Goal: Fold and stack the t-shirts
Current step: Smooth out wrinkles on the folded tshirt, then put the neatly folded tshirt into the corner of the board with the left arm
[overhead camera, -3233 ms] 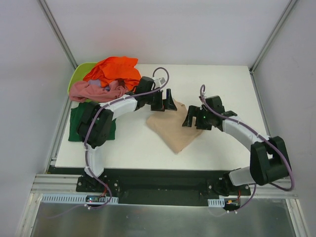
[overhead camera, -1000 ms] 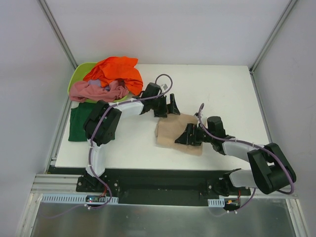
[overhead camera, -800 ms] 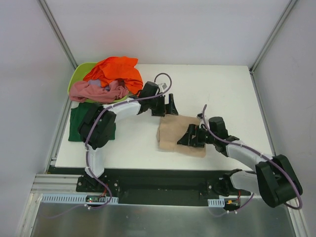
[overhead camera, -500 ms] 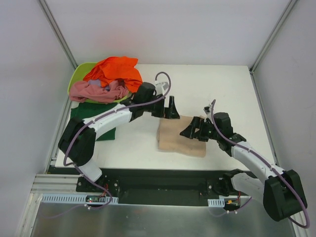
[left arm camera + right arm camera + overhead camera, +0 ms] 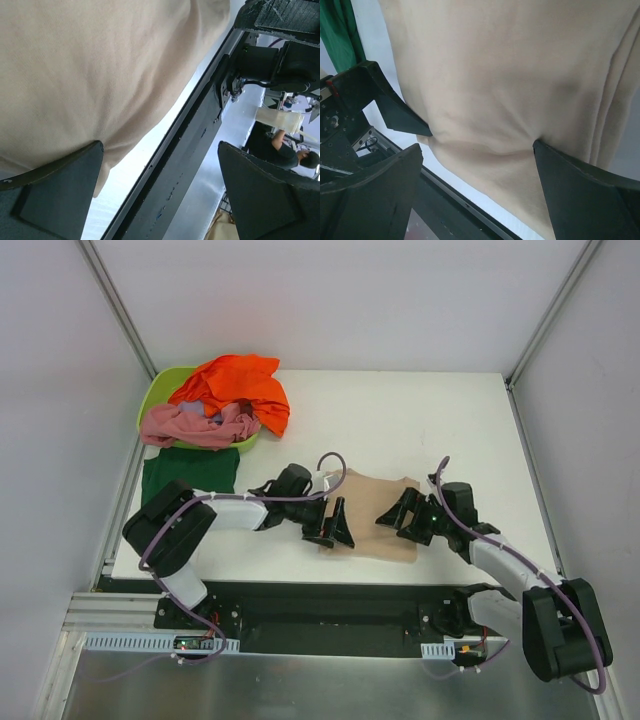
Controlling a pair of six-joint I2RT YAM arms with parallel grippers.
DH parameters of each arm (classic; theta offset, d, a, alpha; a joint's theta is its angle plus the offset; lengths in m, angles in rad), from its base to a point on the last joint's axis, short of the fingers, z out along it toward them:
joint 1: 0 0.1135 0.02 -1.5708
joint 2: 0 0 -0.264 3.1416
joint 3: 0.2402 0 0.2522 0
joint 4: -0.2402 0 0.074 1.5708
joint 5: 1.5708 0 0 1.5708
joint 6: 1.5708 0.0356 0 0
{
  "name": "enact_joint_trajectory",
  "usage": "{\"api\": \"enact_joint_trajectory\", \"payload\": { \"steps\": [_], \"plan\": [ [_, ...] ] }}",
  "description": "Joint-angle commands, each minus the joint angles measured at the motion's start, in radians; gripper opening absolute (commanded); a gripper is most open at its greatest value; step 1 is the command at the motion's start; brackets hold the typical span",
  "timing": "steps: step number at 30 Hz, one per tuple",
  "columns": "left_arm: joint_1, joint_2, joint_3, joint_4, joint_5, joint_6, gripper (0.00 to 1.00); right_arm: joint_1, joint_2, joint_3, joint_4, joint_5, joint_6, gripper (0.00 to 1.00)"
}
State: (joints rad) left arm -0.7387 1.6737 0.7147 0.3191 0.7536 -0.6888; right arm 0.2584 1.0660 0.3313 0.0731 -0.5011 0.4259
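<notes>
The beige t-shirt (image 5: 372, 517) lies folded in a rough rectangle near the table's front edge. My left gripper (image 5: 336, 526) is open and empty at its near-left corner, one finger (image 5: 50, 200) over the cloth's edge (image 5: 100, 75). My right gripper (image 5: 403, 513) is open over the shirt's right half, jaws spread wide above the beige cloth (image 5: 510, 75), holding nothing. The dark green t-shirt (image 5: 190, 471) lies flat at the left edge. The orange t-shirt (image 5: 235, 385) and the pink t-shirt (image 5: 195, 425) are heaped at the back left.
A lime-green tub (image 5: 160, 392) sits under the orange and pink shirts at the back left corner. The table's front edge and black rail (image 5: 200, 135) run just beside the beige shirt. The left gripper's finger (image 5: 390, 102) shows in the right wrist view.
The beige shirt has been folded from a loose diamond into a compact rectangle. My left gripper swung from its far edge to its near-left corner. My right gripper drew slightly toward the table's front edge.
</notes>
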Motion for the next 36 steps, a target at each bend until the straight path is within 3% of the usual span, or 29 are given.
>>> {"api": "enact_joint_trajectory", "payload": {
  "steps": [1, 7, 12, 14, 16, 23, 26, 36],
  "plan": [
    [-0.001, -0.092, -0.011, -0.083, -0.081, 0.05, 0.99, -0.021, -0.004, 0.015, -0.047, -0.011, -0.038, 0.96],
    [-0.001, -0.305, 0.069, -0.282, -0.271, 0.161, 0.99, -0.027, -0.159, 0.208, -0.319, 0.015, -0.15, 0.96],
    [0.009, -0.391, 0.1, -0.351, -0.638, 0.181, 0.99, -0.034, -0.377, 0.256, -0.444, 0.319, -0.161, 0.96],
    [0.031, -0.367, 0.124, -0.359, -0.707, 0.179, 0.99, -0.034, -0.452, 0.221, -0.473, 0.494, -0.13, 0.96],
    [0.064, -0.316, 0.17, -0.386, -0.706, 0.172, 0.99, -0.036, -0.535, 0.174, -0.483, 0.616, -0.089, 0.96],
    [0.108, -0.074, 0.293, -0.399, -0.545, 0.147, 0.99, -0.036, -0.652, 0.084, -0.473, 0.68, -0.151, 0.96],
    [0.099, 0.029, 0.336, -0.388, -0.45, 0.169, 0.94, -0.036, -0.649, 0.074, -0.47, 0.696, -0.164, 0.96],
    [0.015, 0.149, 0.344, -0.42, -0.517, 0.161, 0.84, -0.036, -0.549, 0.072, -0.453, 0.653, -0.185, 0.96]
  ]
}}
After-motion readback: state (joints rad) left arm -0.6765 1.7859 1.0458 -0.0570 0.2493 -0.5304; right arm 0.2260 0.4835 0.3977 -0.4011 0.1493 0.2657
